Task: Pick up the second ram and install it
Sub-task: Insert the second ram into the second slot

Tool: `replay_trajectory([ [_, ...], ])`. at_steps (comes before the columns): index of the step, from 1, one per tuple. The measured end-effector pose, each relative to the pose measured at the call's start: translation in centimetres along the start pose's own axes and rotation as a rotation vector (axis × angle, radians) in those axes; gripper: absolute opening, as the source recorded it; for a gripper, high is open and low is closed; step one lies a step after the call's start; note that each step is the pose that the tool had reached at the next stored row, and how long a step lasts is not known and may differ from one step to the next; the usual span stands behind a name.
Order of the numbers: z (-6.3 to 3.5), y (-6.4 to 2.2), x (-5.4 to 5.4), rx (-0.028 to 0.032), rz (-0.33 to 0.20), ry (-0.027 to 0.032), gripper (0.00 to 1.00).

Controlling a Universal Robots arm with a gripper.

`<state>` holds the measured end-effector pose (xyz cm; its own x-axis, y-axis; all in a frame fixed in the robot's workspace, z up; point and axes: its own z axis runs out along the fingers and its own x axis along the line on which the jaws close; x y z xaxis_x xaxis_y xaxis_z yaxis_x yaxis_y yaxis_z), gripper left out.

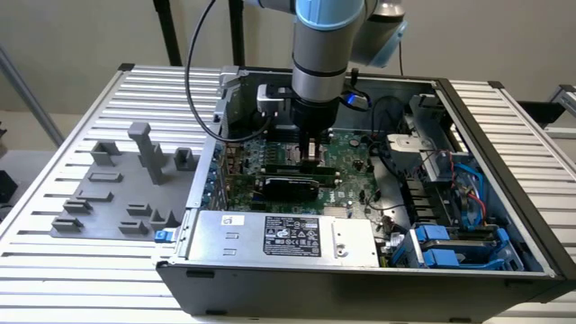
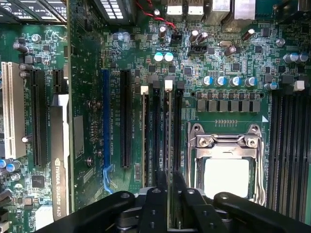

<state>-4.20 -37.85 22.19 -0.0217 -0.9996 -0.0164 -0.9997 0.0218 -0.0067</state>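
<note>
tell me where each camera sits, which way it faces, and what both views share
Exterior view: off the arm, above the open computer case, looking down at the motherboard; the arm comes down from the top, gripper low over the board.
Wrist view: on the wrist, facing straight down at the motherboard; the gripper grips the second ram edge-on above a slot beside the processor socket.
Shared: motherboard and gripper.

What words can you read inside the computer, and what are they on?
"NVIDIA QUADRO K420": on the black graphics card.
Tiny white print on the green motherboard: too small to read.
Label on the silver power supply: too blurred to read.
</note>
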Motion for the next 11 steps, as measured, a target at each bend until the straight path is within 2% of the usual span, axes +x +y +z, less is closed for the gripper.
replay_trajectory([
  [3,-0.18,0.0,0.0,0.0001,0.0,-0.0001,1.0],
  [7,-1.07,0.02,0.0,0.0,0.0,0.0001,1.0],
  [11,-1.53,0.13,0.0,-0.001,0.0,0.0001,1.0],
])
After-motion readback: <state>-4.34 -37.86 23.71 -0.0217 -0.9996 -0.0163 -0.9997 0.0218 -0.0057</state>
